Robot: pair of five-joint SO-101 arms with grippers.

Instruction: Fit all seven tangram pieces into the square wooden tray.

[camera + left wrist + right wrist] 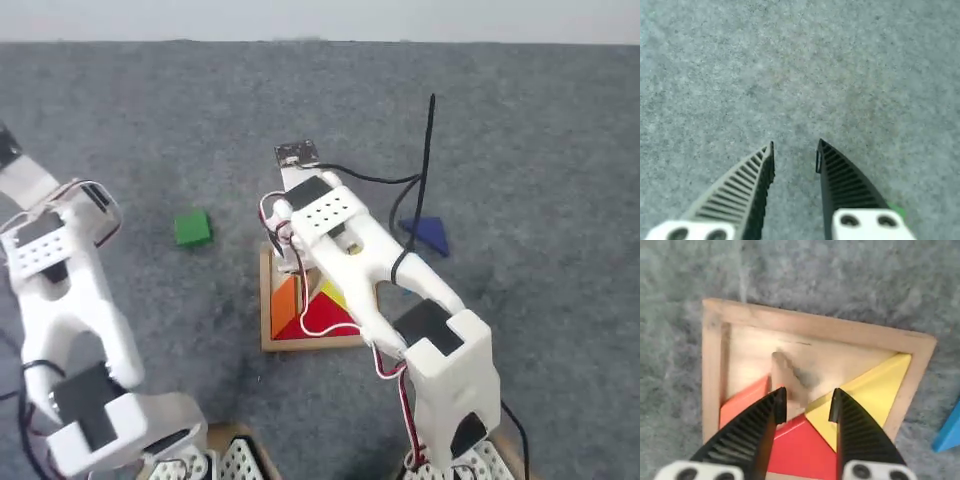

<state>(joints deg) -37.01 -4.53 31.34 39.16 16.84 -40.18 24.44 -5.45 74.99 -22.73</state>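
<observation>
The right wrist view looks straight down into the square wooden tray (815, 325), which the high view shows mostly hidden under the right arm. Three pieces lie inside it. An orange piece (742, 400) sits against one wall, a yellow triangle (870, 395) lies along the opposite wall, and a red piece (800, 445) is between them, touching both. The rest of the tray floor is bare wood with a blurred dark smudge near its middle. The right gripper (807, 402) hangs over the tray's centre. Its fingers are parted by a moderate gap and hold nothing. Just outside the tray, beside the wall the yellow triangle lies along, the corner of a light blue piece (949, 427) rests on the carpet.

The high view shows what lies farther from the tray (267, 300). A green piece (193, 228) sits on the grey carpet off one side. A dark blue triangle (427, 235) lies off the opposite side, beyond the right arm and its black cable (428, 150). Slivers of orange (285, 300), red (325, 315) and yellow (335, 293) show beneath the arm.

The left wrist view shows the left gripper (794, 152) over plain carpet (790, 60), well apart from the tray. Its fingers are spread and empty. A bit of green (897, 210) shows past one finger.
</observation>
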